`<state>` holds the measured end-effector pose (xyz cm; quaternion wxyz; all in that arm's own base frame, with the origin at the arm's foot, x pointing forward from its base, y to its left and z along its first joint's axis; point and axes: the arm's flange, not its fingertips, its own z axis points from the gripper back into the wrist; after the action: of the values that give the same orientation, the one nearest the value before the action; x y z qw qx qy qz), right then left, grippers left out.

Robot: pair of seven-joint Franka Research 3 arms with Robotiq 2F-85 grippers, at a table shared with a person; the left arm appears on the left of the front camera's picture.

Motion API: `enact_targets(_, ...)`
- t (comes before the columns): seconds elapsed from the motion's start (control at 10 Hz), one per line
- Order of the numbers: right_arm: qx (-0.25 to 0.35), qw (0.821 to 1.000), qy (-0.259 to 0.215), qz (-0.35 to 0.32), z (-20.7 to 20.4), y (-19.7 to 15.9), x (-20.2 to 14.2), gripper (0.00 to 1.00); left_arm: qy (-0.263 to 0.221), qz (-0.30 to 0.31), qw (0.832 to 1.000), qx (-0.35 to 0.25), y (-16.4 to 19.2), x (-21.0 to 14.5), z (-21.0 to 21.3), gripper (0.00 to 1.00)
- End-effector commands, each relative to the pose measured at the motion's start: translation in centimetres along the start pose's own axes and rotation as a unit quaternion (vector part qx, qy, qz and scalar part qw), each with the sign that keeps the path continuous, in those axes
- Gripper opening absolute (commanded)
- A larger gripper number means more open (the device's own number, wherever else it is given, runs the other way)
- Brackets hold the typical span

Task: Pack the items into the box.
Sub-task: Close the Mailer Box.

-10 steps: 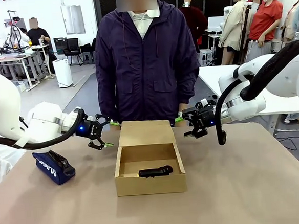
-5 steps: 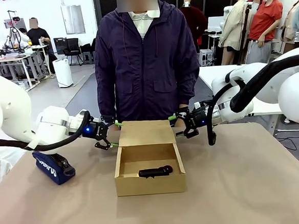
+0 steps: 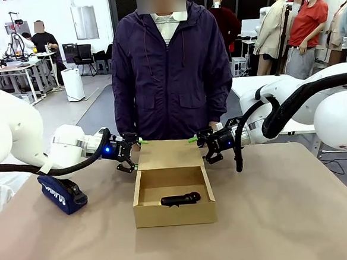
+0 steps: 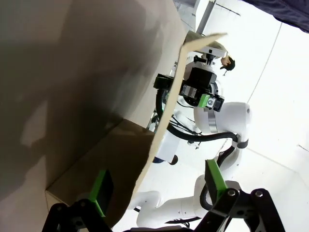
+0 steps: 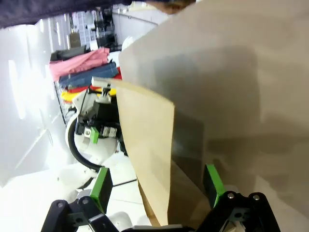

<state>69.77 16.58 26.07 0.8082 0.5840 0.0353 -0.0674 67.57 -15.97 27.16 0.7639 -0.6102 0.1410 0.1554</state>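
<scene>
The tan cardboard box [image 3: 174,212] stands mid-table with its flap lid [image 3: 169,154] raised at the far side. One item, a black oblong gadget [image 3: 180,199], lies inside on the box floor. My left gripper [image 3: 132,153] is open at the lid's left edge. In the left wrist view the lid's edge [image 4: 164,121] runs between the green pads [image 4: 101,186]. My right gripper [image 3: 200,147] is open at the lid's right edge. In the right wrist view the lid [image 5: 149,159] stands between its open fingers [image 5: 211,180].
A person in a dark jacket [image 3: 170,76] stands just behind the box, hands low near the lid. A blue pouch [image 3: 63,194] lies on the table at the left. The brown tabletop [image 3: 287,217] spreads in front and to the right.
Both grippers have moved inward toward the box, from well outside the lid to its left and right edges. The box and the gadget have not moved.
</scene>
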Motion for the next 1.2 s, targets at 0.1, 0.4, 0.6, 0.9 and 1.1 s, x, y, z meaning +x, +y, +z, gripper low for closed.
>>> enact_targets(0.1, -0.004, 0.999, 0.039, 0.016, 0.1, 0.7, 0.0, 0.66, 0.026, 0.008, 1.0, -0.001, -0.3, 0.2, 0.2, 0.61)
enact_targets(0.4, 0.017, 0.998, 0.032, 0.051, 0.6, 0.9, -1.2, 0.66, 0.041, 0.001, 0.999, 0.002, -0.6, -0.1, 0.0, 0.61)
enact_targets(0.6, 0.027, 0.996, 0.013, 0.082, 0.8, 1.2, -1.7, 0.66, 0.055, -0.006, 0.998, 0.009, -0.8, -0.7, -0.3, 0.61)
enact_targets(0.9, 0.065, 0.985, -0.004, 0.159, 1.4, 2.2, -3.1, 0.66, 0.054, -0.068, 0.996, 0.006, -2.4, -3.5, 0.2, 0.61)
enact_targets(1.1, 0.098, 0.971, -0.034, 0.215, 1.8, 2.9, -4.5, 0.66, 0.043, -0.13, 0.99, -0.013, -3.5, -6.1, 1.0, 0.61)
